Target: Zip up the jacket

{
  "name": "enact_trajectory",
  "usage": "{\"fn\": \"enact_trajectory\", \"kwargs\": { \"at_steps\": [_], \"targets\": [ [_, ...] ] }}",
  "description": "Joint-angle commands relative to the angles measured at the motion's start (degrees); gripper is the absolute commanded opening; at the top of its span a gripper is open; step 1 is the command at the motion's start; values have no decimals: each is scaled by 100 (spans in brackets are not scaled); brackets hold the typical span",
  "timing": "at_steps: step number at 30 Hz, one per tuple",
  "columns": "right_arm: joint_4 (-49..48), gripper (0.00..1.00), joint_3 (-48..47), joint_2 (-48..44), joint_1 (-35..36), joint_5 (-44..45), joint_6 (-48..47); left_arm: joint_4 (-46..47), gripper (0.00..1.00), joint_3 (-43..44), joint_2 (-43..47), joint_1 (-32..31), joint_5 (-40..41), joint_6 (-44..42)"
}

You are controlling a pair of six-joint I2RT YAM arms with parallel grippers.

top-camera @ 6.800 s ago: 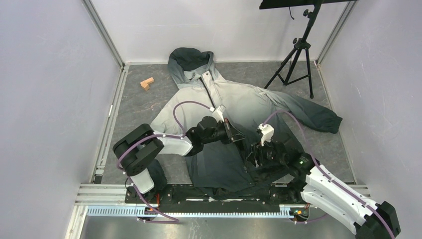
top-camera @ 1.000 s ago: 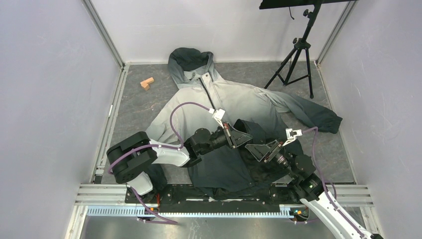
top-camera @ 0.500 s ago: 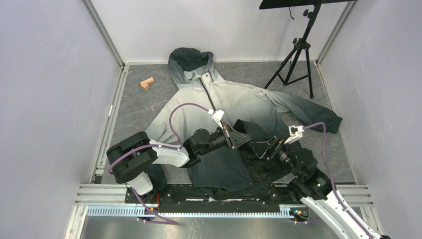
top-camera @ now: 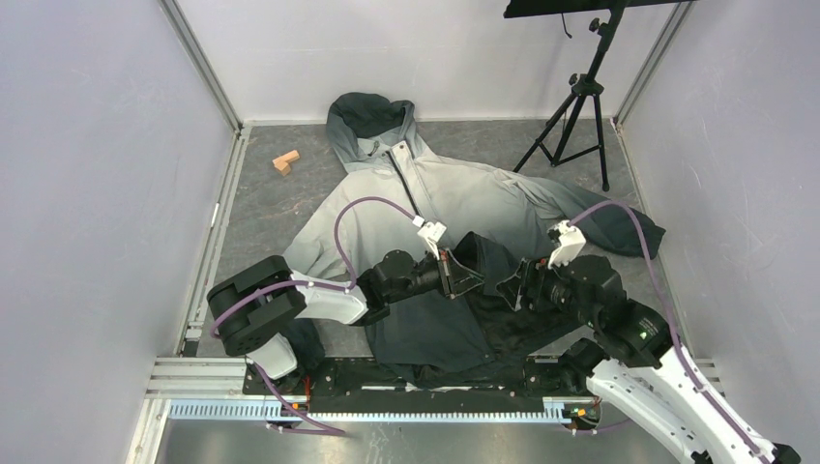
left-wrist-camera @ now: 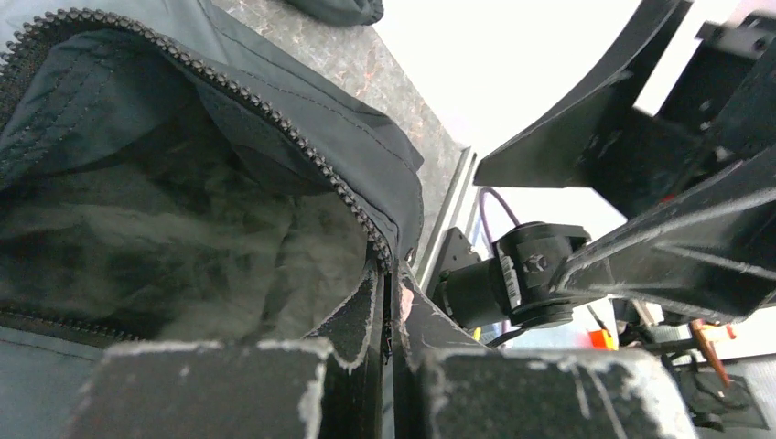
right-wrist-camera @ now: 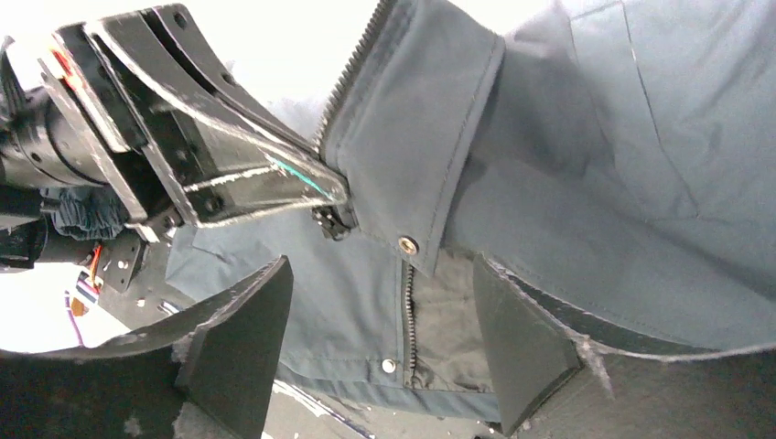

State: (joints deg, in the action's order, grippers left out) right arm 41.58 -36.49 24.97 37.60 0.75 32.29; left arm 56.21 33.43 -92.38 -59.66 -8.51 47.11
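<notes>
Hanging from left jaws: jacket (top-camera: 464, 198) zipper edge.

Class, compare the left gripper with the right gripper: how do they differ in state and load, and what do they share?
The left gripper is shut on the jacket's zipper edge; the right gripper stands open and holds nothing. The left gripper holds a dark front panel raised; the right gripper only faces that raised edge. Both are over the jacket's lower front, tips toward each other.
</notes>
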Motion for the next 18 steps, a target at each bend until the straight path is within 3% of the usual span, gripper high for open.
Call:
{"fn": "enact_trajectory", "kwargs": {
  "at_steps": [1, 4, 9, 18],
  "targets": [
    [-182, 73, -397, 646, -8, 40, -75, -56, 2, 111, 159, -30, 2, -621],
    [-768, 58, -382, 1079, -8, -58, 270, -147, 2, 137, 159, -51, 42, -642],
    [-1439, 62, -142, 1423, -8, -309, 641, -272, 2, 240, 139, -101, 76, -674],
    [-1561, 63, 360, 1301, -8, 326, 1444, -501, 2, 343, 111, -153, 280, -791]
  ]
}}
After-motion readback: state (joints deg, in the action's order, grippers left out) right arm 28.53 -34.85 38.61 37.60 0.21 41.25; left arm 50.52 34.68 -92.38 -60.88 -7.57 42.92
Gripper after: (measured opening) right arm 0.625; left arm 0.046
